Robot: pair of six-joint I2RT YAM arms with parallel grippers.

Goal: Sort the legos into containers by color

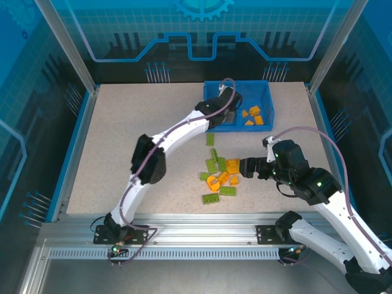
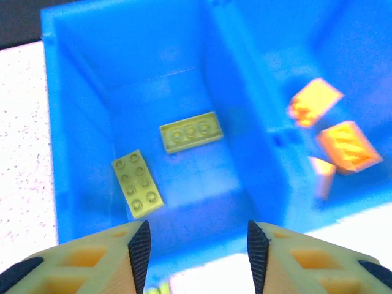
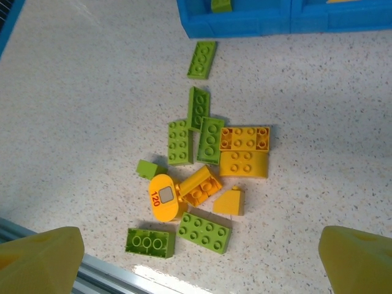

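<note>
**Ana:** Blue bin (image 1: 268, 92), was it? Where did it sit?

**Ben:** At the table's (image 1: 122, 135) 1 o'clock, against the far edge. The left end effector (image 1: 228, 115) hung over the left compartment (image 2: 196, 177), its fingers apart with nothing between them.

**Ana:** What lay inside?

**Ben:** Two lime green bricks lay on that compartment's floor, not touching each other. One was studs up (image 2: 138, 182) at 7 o'clock and one underside up (image 2: 190, 131) near the middle. Across the centre wall (image 2: 245, 116), the right compartment (image 2: 361, 67) held orange bricks (image 2: 348, 144). I counted three from the left wrist.

**Ana:** And the right end effector?

**Ben:** The right end effector (image 1: 243, 166) hovered high over the table, spread wide and empty, just at 3 o'clock of the loose pile (image 1: 220, 174).

**Ana:** What was in the pile?

**Ben:** Green and orange were mixed, many pieces touching. An orange rounded piece (image 3: 163, 197) marked 120 lay toward its 7 o'clock side, beside an orange slope (image 3: 229, 202). Two green bricks (image 3: 205, 231) sat along the 6 o'clock edge. A lone green brick (image 3: 202, 59) lay at 12 o'clock of the pile, apart from it and near the bin's front wall.
</note>
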